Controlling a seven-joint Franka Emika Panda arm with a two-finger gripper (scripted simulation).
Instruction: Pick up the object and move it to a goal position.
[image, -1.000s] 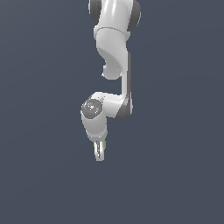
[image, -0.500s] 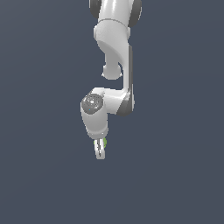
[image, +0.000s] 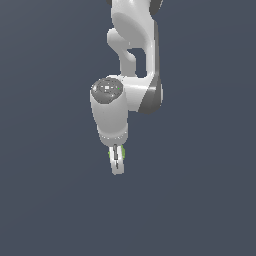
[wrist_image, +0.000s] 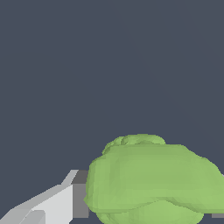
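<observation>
In the exterior view the white arm hangs down over the dark grey floor, and my gripper (image: 117, 167) points down at its lower end. A sliver of the lime-green object (image: 110, 154) shows between the fingers, mostly hidden by them. In the wrist view the lumpy lime-green object (wrist_image: 153, 179) fills the space between my fingers (wrist_image: 65, 201), one white with a grey pad pressed against it. The gripper (wrist_image: 148, 210) is shut on the object and holds it above the floor.
Plain dark grey floor (image: 50, 200) fills both views. No other objects, containers or edges show.
The arm's wrist and the gripper with the object have shifted slightly toward the exterior view's top. The grip has not changed.
</observation>
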